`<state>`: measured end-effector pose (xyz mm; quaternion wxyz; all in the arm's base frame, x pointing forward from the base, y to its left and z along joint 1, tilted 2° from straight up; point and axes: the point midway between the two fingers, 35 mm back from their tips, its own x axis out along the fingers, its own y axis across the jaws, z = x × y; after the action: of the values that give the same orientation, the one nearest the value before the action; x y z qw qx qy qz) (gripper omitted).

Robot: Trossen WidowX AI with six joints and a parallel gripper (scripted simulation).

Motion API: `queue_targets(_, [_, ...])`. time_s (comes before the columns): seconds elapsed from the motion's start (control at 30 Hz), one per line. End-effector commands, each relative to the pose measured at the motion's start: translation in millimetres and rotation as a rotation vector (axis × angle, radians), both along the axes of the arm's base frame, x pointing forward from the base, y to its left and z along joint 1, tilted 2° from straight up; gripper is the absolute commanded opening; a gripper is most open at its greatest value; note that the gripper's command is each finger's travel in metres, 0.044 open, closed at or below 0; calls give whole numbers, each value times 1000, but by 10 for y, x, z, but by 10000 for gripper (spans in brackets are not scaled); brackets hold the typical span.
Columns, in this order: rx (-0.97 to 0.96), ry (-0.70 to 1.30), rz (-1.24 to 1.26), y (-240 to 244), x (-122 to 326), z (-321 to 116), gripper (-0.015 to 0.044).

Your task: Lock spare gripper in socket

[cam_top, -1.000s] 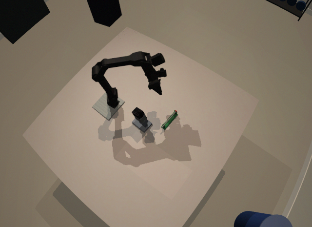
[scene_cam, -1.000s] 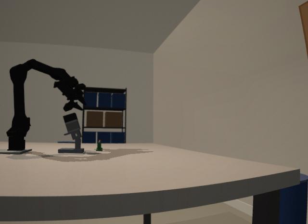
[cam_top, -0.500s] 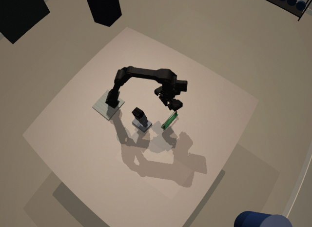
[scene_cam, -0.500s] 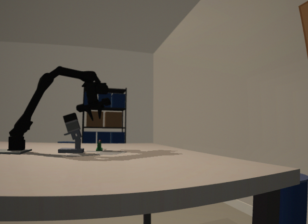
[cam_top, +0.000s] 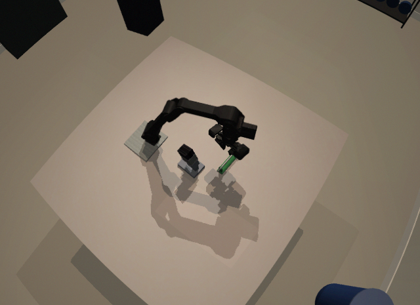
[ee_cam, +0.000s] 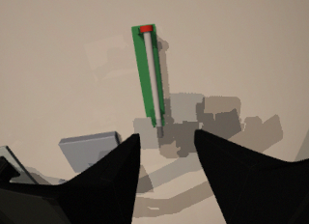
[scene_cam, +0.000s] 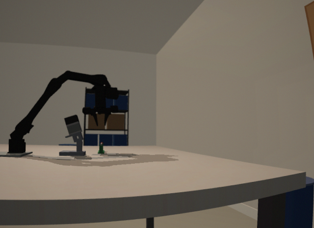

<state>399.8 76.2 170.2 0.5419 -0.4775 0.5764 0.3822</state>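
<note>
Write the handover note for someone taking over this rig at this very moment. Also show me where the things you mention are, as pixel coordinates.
Gripper [cam_top: 228,150] [scene_cam: 101,125] [ee_cam: 168,138]: partly open, nothing held, above the table.
Things: the red-ended rod [cam_top: 226,162] [scene_cam: 101,143] [ee_cam: 152,71], probably the lock pin, lies along the green holder [cam_top: 228,164] [scene_cam: 101,150] [ee_cam: 141,65]. Beside it is the grey stand [cam_top: 194,172] [scene_cam: 72,153] [ee_cam: 92,149], with a tilted black-and-grey head.
Done: if that rod is the pin, it is out; docking cannot be confirmed.
Left: check docking, insert the pin, finish open and clear.
</note>
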Motion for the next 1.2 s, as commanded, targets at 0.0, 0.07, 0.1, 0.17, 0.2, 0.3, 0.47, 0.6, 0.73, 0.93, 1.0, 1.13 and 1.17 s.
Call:
queue_targets(0.0, [-26,36,26,16,28,-238,180])
queue_targets(0.07, [-47,54,42,29,37,-387,180])
queue_targets(0.1, [-58,63,52,34,40,-466,180])
queue_targets(0.17, [-81,81,70,45,38,-624,180])
queue_targets(0.2, [-90,88,77,51,43,-685,180])
queue_targets(0.3, [-97,94,83,56,49,-735,180])
queue_targets(0.47, [-97,94,83,58,54,-775,180])
queue_targets(0.6, [-97,94,83,62,60,-840,180])
queue_targets(0.73, [-97,94,83,65,66,-906,180])
queue_targets(0.93, [-97,94,83,70,71,-1004,180])
queue_targets(1.0, [-97,94,83,71,72,-1037,180])
queue_targets(1.13, [-97,94,83,73,74,-1103,180])
queue_targets(1.17, [-97,94,83,74,74,-1119,180])
